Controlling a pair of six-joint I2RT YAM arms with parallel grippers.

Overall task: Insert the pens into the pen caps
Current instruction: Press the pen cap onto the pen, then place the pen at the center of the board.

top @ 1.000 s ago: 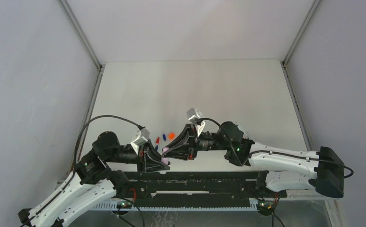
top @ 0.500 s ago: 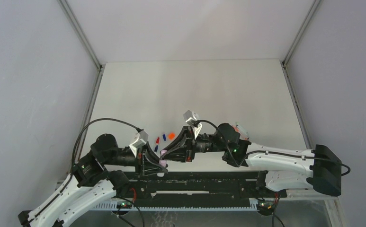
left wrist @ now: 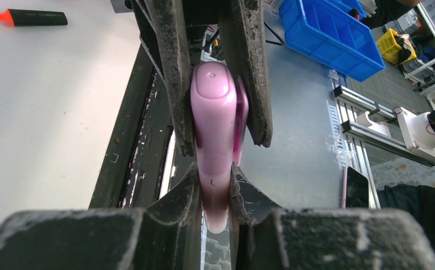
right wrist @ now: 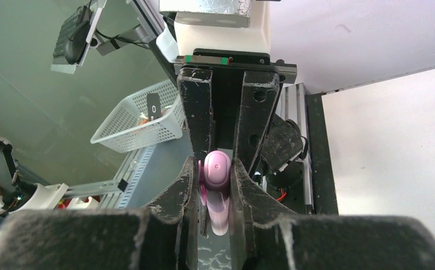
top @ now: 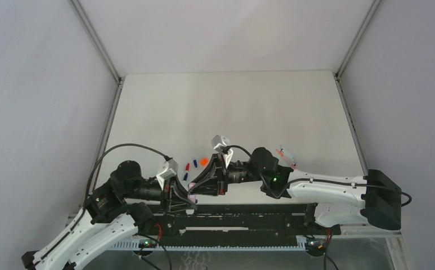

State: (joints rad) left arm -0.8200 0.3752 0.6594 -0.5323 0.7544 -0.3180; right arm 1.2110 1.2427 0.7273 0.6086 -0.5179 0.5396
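Top view's evenly lit and sharp, hardly any shadows. Wrist views are bright too: table (left wrist: 46, 101) at frame left nearly blows out white, soft sheen on the pink pen (left wrist: 215, 185) and cap (left wrist: 212, 95) (bottom edge looks a bit mushy, out of focus).

Far tabletop (top: 232, 107) lies open; loose caps (top: 194, 163) clutter near-centre.

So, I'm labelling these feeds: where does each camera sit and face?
Top external: above and behind, looking down at the table; left arm and right arm show.
Left wrist: on that wrist, looking along the left gripper at the lilac-pink highlighter.
Right wrist: likewise, along the right gripper.
Shared: both wrist views show the highlighter in both grippers.
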